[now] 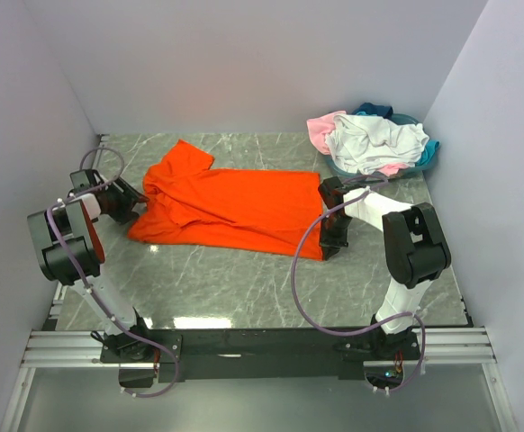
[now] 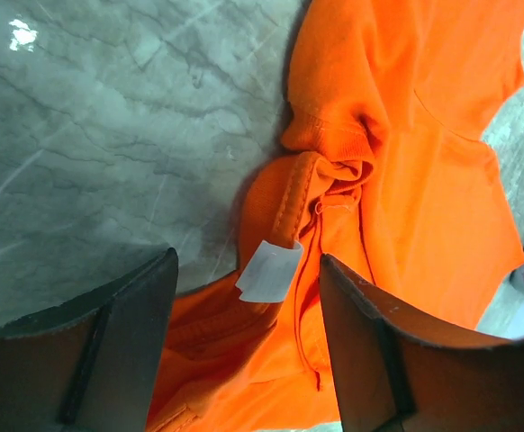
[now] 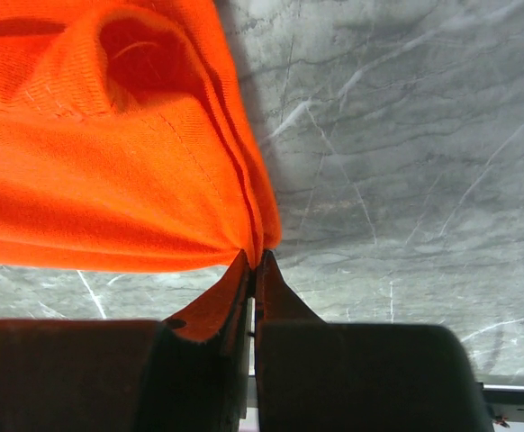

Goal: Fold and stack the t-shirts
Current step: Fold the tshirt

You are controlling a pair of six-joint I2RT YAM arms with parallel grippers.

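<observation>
Grey marbled table (image 1: 244, 288), plain pale walls (image 1: 244, 63) on three sides. Orange t-shirt (image 1: 235, 207) lies spread across the middle of the table, wrinkled, collar end toward the left arm, bottom hem toward the right arm, one sleeve pointing at the back wall. Left gripper (image 2: 247, 270) open, fingers wide apart either side of the collar (image 2: 289, 207), white label (image 2: 269, 272) showing between them; nothing held. Right gripper (image 3: 255, 261) pinched closed on the shirt's right edge, fabric bunched in layers at the fingertips. Back right corner: heap of other t-shirts (image 1: 374, 144), white on top, pale pink and teal under it, close beside the orange one.
</observation>
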